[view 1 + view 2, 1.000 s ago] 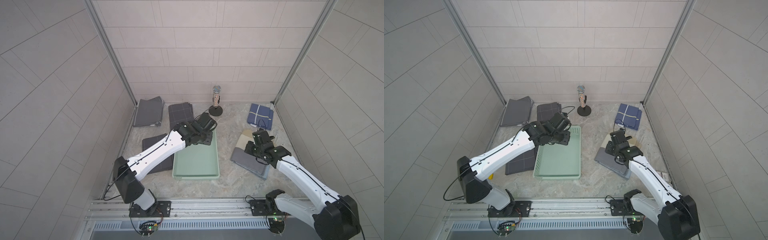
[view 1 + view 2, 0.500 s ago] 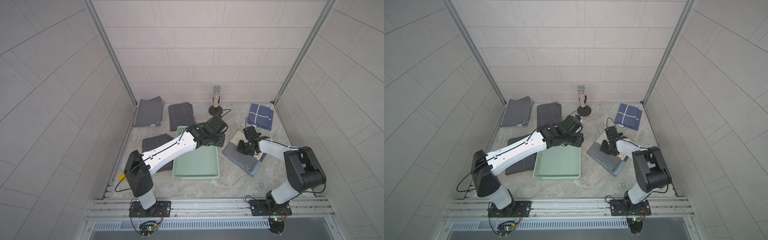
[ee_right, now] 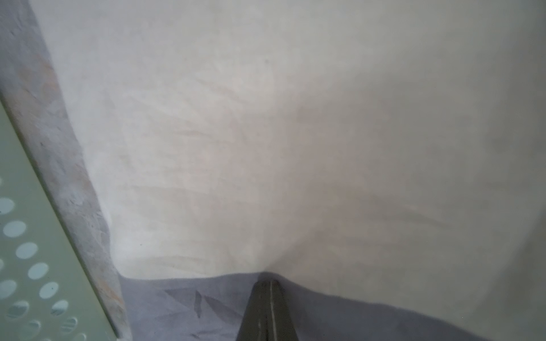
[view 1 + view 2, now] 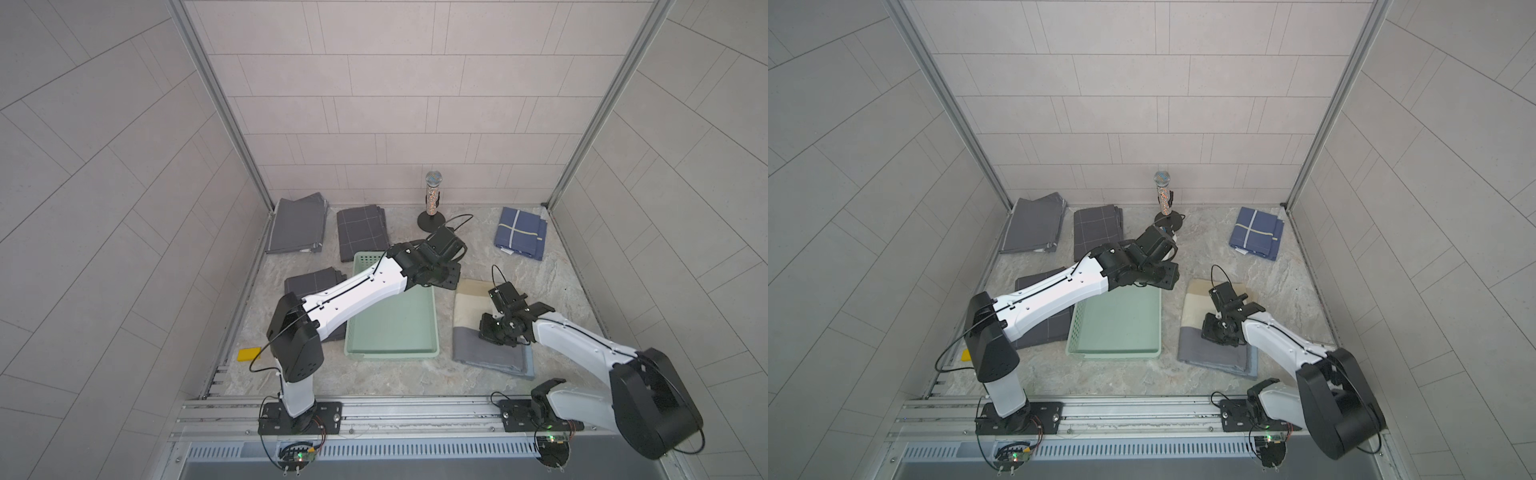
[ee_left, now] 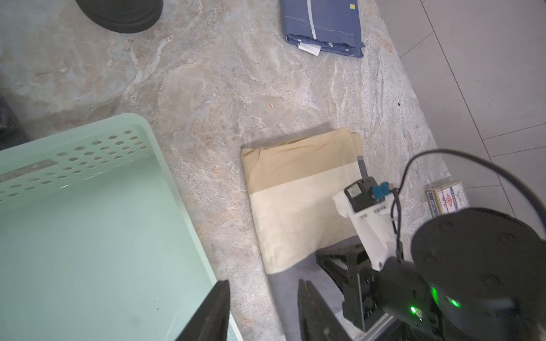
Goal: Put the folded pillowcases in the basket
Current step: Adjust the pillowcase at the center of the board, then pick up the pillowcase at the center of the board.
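Note:
The folded pillowcase (image 4: 471, 307) (image 4: 1196, 307), banded tan, cream and grey, lies flat on the table just right of the mint-green basket (image 4: 392, 354) (image 4: 1113, 353). My right gripper (image 4: 490, 332) (image 4: 1214, 332) is shut. Its tip (image 3: 270, 283) presses down on the cloth (image 3: 266, 118) where cream meets grey. My left gripper (image 5: 263, 283) is open and holds nothing. It hovers over the strip of table between the basket (image 5: 88, 221) and the pillowcase (image 5: 295, 206). In both top views it is near the basket's far right corner.
Other folded cloths lie around: grey (image 4: 297, 226) and dark checked (image 4: 361, 232) at the back left, another dark checked (image 4: 311, 282) left of the basket, and blue (image 4: 519, 232) at the back right. A microphone on a round stand (image 4: 432, 203) is at the back. A card box (image 5: 446, 196) sits by the right wall.
My left gripper has opened and swung right, from the basket's far end to the gap beside it. The pillowcase has turned to lie parallel with the basket under the right gripper.

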Motion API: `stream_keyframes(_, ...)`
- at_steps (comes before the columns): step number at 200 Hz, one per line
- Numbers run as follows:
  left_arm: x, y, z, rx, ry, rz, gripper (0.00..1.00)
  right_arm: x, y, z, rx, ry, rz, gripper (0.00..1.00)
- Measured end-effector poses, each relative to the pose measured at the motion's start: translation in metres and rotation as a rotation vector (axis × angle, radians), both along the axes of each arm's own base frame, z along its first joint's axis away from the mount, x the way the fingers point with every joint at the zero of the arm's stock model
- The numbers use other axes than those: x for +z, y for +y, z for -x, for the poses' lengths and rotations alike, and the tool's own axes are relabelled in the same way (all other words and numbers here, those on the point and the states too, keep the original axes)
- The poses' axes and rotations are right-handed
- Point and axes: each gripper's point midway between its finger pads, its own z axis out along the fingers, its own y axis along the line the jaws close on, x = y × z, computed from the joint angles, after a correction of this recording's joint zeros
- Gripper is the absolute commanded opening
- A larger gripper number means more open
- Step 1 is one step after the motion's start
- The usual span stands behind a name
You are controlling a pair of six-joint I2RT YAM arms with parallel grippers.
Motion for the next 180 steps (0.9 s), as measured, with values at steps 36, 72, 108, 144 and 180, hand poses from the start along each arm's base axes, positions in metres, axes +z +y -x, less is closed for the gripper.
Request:
stream_keyframes(36,-0.016,-0.04,-0.009,-0.026,0.015,-0.021,0.62,0.056,-0.024,-0.001,-0.054,-0.15,0.059,0.31)
stream_keyframes(72,-0.052,-0.063,-0.035,0.032,0.018,-0.12,0.65,0.098,-0.055,-0.001,-0.19,-0.284,0.08,0.43)
stream_keyframes(108,-0.086,-0.069,-0.068,0.121,0.012,-0.226,0.64,0.096,-0.064,0.007,-0.229,-0.248,0.098,0.52)
stream_keyframes(144,-0.126,-0.052,-0.077,0.17,0.088,-0.311,0.62,0.097,-0.071,0.012,-0.262,-0.245,0.099,0.55)
stream_keyframes(180,-0.166,-0.039,-0.073,0.179,0.178,-0.371,0.59,0.099,-0.074,0.013,-0.276,-0.246,0.091,0.57)
